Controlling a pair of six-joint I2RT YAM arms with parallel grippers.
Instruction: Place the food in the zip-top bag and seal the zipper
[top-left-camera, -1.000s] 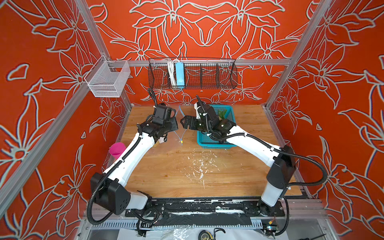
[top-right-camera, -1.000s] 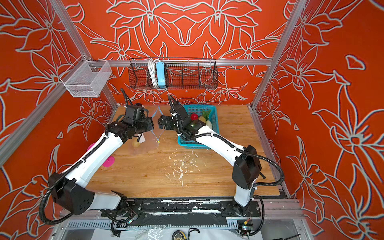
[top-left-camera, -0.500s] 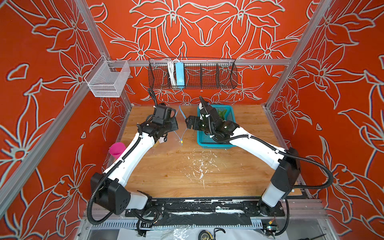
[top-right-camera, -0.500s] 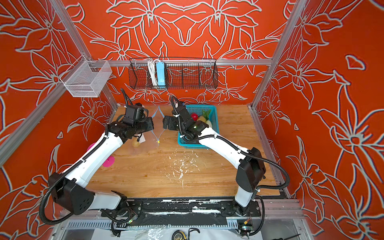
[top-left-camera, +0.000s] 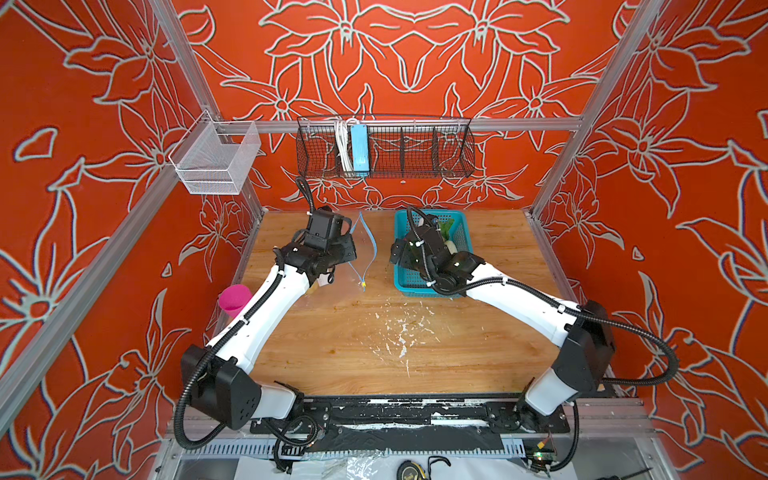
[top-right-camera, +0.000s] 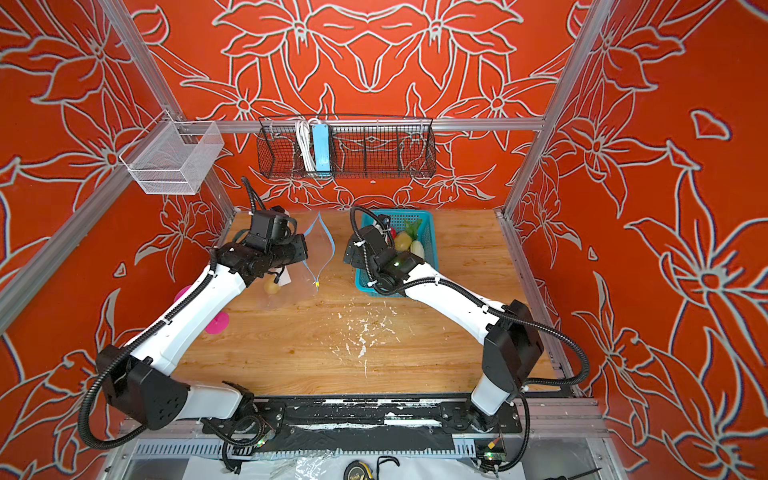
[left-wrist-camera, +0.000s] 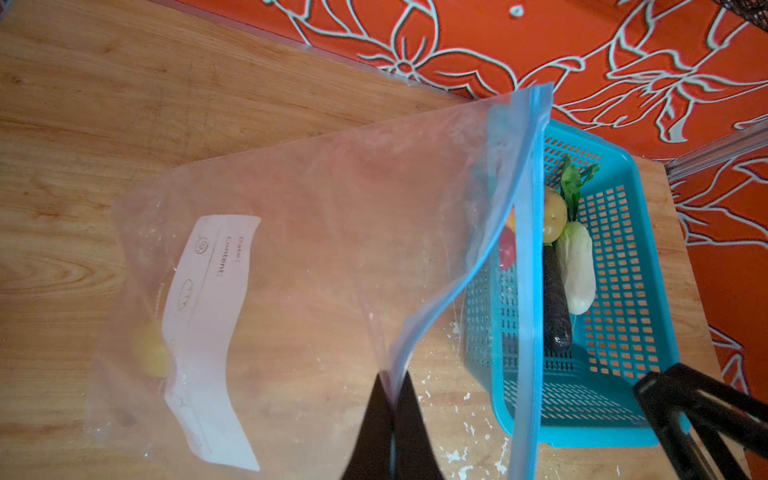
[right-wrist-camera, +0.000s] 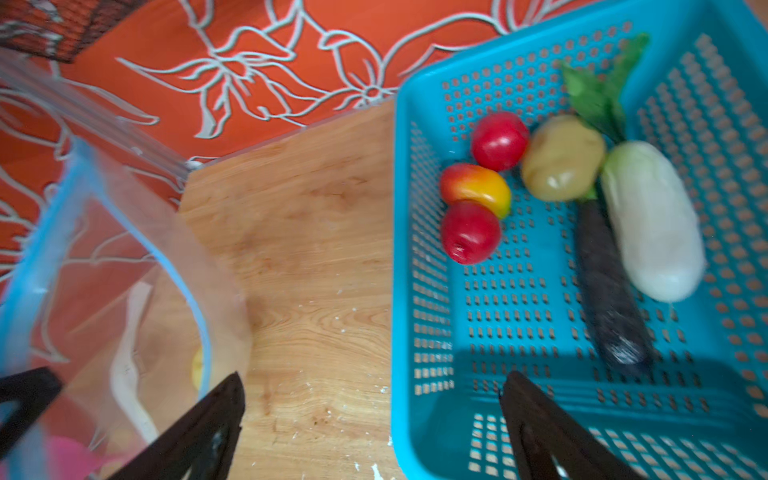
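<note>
The left tool (left-wrist-camera: 390, 386) pinches the bag (left-wrist-camera: 311, 208) by its lip, holding it open; the right tool (right-wrist-camera: 374, 376), spread, hangs at the basket (right-wrist-camera: 415, 232) edge.

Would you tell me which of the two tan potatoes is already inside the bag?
The potato beside the white label in the zip-top bag; the other potato lies in the teal basket.

3 walls (top-left-camera: 415, 62) close the space in, all orange-red with large flower outlines in white. 2 silver metal posts (top-left-camera: 588, 112) rise at the back corners, joined by a rail (top-left-camera: 519, 124) across the back wall. A black wire basket (top-left-camera: 415, 153) hangs from it, holding a blue box (top-left-camera: 359, 147) and a white cable (top-left-camera: 342, 145). A white mesh basket (top-left-camera: 216, 162) hangs at the left. The table (top-left-camera: 374, 365) is pale wood with white scuffs (top-left-camera: 399, 332). The light is even.
</note>
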